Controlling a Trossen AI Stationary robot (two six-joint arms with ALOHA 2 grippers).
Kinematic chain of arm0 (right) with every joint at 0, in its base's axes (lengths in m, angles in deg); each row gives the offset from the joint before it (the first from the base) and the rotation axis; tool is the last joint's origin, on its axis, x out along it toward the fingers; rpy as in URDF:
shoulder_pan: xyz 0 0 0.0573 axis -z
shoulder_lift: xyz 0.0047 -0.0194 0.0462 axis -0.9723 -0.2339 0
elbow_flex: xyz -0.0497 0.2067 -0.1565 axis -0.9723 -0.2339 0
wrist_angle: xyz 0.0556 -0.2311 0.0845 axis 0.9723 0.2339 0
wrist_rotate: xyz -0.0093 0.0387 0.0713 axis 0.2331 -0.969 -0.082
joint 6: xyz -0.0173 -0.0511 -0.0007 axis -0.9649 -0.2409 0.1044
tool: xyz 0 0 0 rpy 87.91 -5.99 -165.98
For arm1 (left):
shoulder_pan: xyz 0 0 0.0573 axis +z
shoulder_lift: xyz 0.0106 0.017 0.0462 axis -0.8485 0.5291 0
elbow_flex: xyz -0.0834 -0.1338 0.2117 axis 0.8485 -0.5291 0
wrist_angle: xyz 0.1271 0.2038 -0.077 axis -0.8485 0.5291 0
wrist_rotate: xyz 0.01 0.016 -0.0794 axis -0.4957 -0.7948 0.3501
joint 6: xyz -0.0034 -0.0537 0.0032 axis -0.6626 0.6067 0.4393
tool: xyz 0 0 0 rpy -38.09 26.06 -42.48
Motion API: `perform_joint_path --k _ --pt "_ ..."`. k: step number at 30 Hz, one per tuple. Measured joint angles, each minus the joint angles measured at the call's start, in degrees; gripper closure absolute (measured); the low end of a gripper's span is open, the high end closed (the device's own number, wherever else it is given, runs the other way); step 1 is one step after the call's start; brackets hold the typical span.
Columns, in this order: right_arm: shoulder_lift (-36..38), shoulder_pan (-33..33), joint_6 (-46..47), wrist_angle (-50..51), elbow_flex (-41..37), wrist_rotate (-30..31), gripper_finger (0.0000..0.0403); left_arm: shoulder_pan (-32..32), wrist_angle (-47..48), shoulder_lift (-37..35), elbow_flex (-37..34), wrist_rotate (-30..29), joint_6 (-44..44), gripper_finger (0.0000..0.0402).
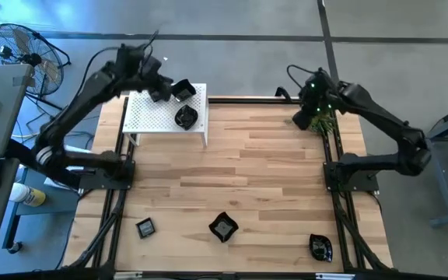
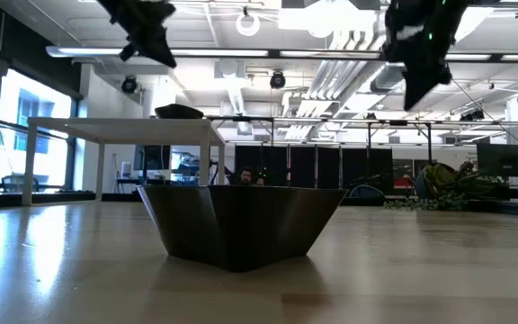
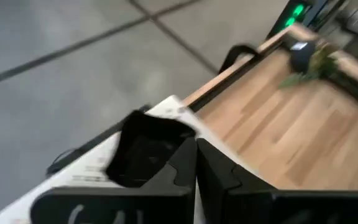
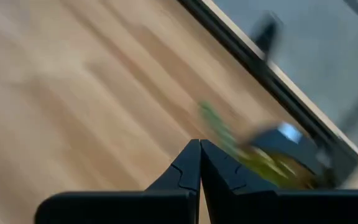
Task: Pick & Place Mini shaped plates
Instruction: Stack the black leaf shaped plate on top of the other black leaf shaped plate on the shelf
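Wooden table (image 1: 271, 171), white stand (image 1: 150, 117) at far-left corner. Left gripper (image 1: 159, 92) hovers there, pinched shut, empty, beside square plate (image 1: 183, 90). Reopen before descending.

white perforated stand (image 1: 158, 117) — table's far-left | green sprig (image 1: 324, 122) — far-right | fan (image 1: 18, 45)

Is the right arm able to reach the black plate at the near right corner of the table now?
Probably yes. The right gripper hangs shut at the far edge by the plant sprig; bare table lies between it and that plate.
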Motion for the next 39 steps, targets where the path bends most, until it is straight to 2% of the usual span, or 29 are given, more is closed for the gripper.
perform_joint_path --k 6,15,25,39 --pt "-9.0 10.0 -0.7 2.8 0.0 1.2 0.0402 -7.5 -2.3 -8.8 -5.8 -6.3 4.9 0.0400" --pt "-19.3 10.9 4.4 2.5 0.0 11.1 0.0402 -15.1 -1.9 -13.4 -6.2 -15.4 4.6 0.0401" --pt "-26.1 9.5 9.5 3.9 0.0 17.3 0.0402 -16.0 -1.1 -13.6 -6.2 -15.8 4.6 0.0401" --pt "-26.2 10.8 11.8 -6.0 0.1 22.8 0.0401 -16.0 2.3 -13.6 -6.2 -15.6 4.6 0.0401"
